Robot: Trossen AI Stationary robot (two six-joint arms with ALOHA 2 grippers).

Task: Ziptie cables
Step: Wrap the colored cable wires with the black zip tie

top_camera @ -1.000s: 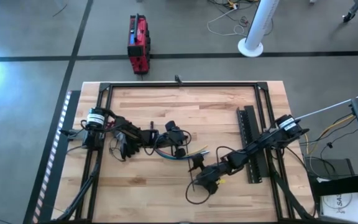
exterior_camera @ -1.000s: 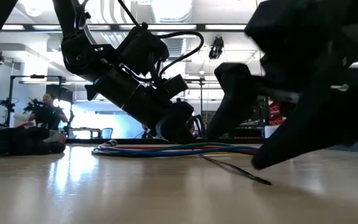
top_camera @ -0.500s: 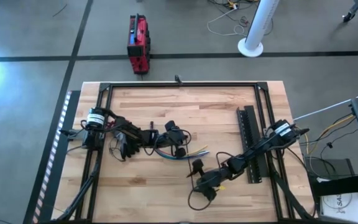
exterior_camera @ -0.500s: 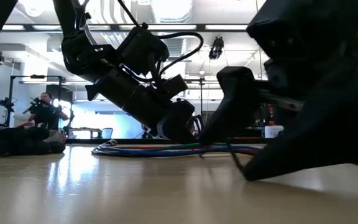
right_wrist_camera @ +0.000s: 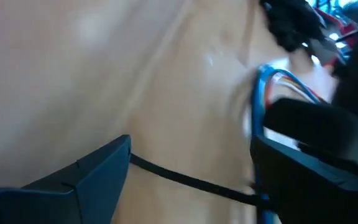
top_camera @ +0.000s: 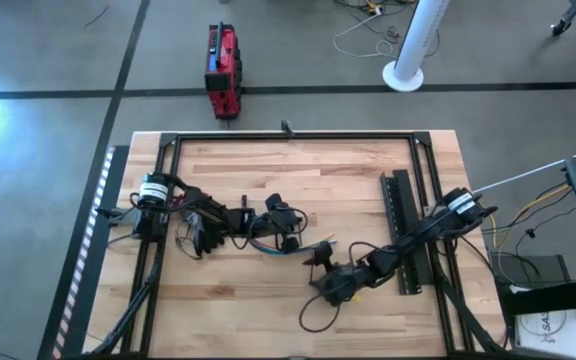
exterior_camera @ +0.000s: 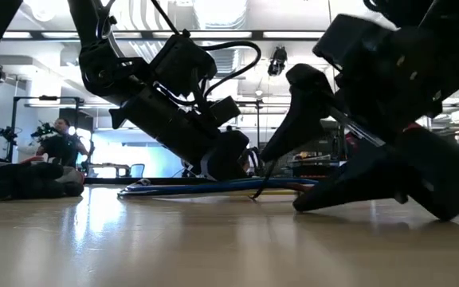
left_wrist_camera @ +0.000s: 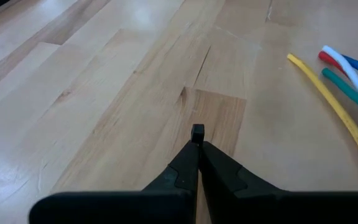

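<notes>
The cables (top_camera: pixel 286 249), blue, green and yellow wires in a curve, lie on the wooden table; their free ends (left_wrist_camera: pixel 347 81) show in the left wrist view. My left gripper (top_camera: pixel 287 228) stands shut right beside them, tips low at the table (left_wrist_camera: pixel 196 142). The ziptie (right_wrist_camera: pixel 185 178), a thin black strip, runs across the gap of my open right gripper (right_wrist_camera: pixel 191 149), from one finger to the other. That gripper (top_camera: pixel 320 266) sits just near-right of the cables. In the low view the ziptie (exterior_camera: pixel 263 179) rises from the table beside the cables. My left gripper has a tiny black piece (left_wrist_camera: pixel 197 130) showing between its shut fingertips; what it belongs to I cannot tell. The fingers slant down from the table's left. My right gripper's fingers stand on either side of the ziptie; whether they touch it I cannot tell.
A long wide black perforated bar (top_camera: pixel 405 232) lies at the table's right, under my right arm. Black frame rails (top_camera: pixel 288 136) run around the table. Bare wood spreads over the far middle (top_camera: pixel 308 175). A person (exterior_camera: pixel 58 143) sits in the room beyond.
My right gripper has dipped toward the near edge, then gone toward the far edge and the cables, tipping as it went. The ziptie, which lay flat on the table, now has a part raised off the wood beside the cables.
</notes>
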